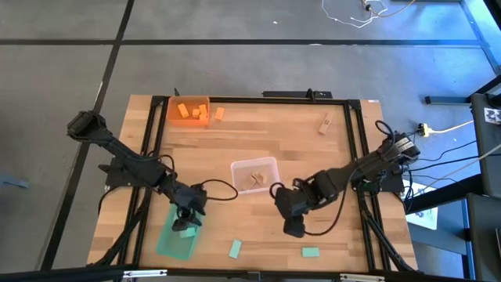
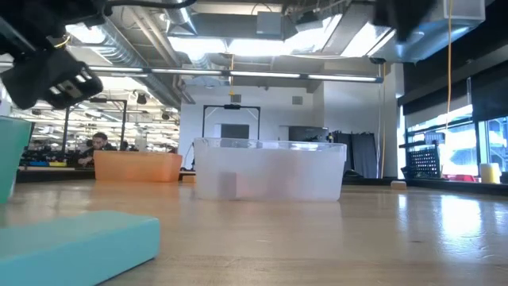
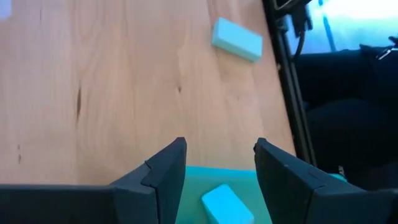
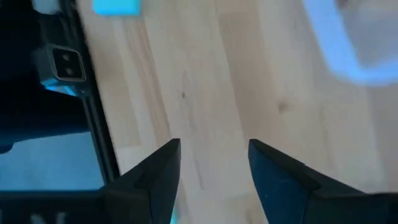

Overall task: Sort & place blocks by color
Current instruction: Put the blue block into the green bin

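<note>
High view: left gripper (image 1: 185,225) hangs over the green bin (image 1: 176,241) at the table's near left edge, fingers spread and empty, which reads as a drop just made; right gripper (image 1: 293,227) sits near centre, just beside the clear bin (image 1: 255,175), fingers parted, nothing between them; orange bin (image 1: 189,110) at the far left corner holds orange blocks (image 1: 188,111), one orange block (image 1: 219,113) lies just outside it; tan blocks (image 1: 255,179) rest in the clear bin; a lone tan block (image 1: 323,124) lies far right; two mint blocks (image 1: 235,249) and (image 1: 311,252) lie loose near the front edge, likely next in line. Low view: clear bin walls are frosted, thin plastic; orange bin beyond it, opaque; a mint slab looms close, matte, square-edged. Left wrist view: dark fingers (image 3: 163,171) apart above the green bin, a mint block (image 3: 225,204) lying inside; another mint block (image 3: 237,40) on the pale grained wood beyond. Right wrist view: fingers apart over bare tabletop (image 4: 205,93); a mint block (image 4: 116,7) near the table's rail.
</note>
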Tool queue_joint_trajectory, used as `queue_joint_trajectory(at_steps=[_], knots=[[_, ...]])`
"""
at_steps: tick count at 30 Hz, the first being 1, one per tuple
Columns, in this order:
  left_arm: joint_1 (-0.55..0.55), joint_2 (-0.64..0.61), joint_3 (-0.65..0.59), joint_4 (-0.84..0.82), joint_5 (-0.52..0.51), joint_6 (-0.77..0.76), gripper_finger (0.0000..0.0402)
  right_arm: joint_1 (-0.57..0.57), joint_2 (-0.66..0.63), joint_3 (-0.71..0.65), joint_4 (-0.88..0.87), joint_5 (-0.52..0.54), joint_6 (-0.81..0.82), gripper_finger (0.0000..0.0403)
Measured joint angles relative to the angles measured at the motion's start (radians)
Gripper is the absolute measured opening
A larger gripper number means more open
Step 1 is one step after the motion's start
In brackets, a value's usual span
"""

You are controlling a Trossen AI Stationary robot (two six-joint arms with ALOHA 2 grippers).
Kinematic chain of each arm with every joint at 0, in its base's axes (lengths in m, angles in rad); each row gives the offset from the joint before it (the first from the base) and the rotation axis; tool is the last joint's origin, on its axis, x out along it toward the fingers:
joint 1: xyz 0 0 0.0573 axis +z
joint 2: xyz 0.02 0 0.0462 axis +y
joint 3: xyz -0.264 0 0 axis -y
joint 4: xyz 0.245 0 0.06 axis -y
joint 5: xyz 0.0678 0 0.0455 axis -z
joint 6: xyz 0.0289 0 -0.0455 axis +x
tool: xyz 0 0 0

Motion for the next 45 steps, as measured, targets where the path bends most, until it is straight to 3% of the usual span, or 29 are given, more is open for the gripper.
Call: queue_joint_trajectory(at_steps=[3, 12, 25, 35, 45], knots=[[0.002, 0.0, 0.0, 0.016, 0.02, 0.016, 0.0178, 0.04, 0.0, -0.034, 0.001, -0.001, 0.107, 0.0189], [-0.006, 0.0, 0.0, 0.016, 0.032, 0.084, 0.0178, 0.207, 0.002, -0.148, 0.112, -0.102, 0.2, 0.0189], [-0.006, 0.0, 0.0, 0.026, 0.026, 0.135, 0.0178, 0.349, 0.01, -0.372, 0.41, -0.095, 0.281, 0.0189], [-0.006, 0.0, 0.0, 0.029, 0.025, 0.135, 0.0178, 0.395, 0.011, -0.432, 0.464, -0.04, 0.309, 0.0189], [-0.005, 0.0, 0.0, 0.054, 0.013, 0.135, 0.0178, 0.427, 0.018, -0.433, 0.48, 0.086, 0.301, 0.0189]])
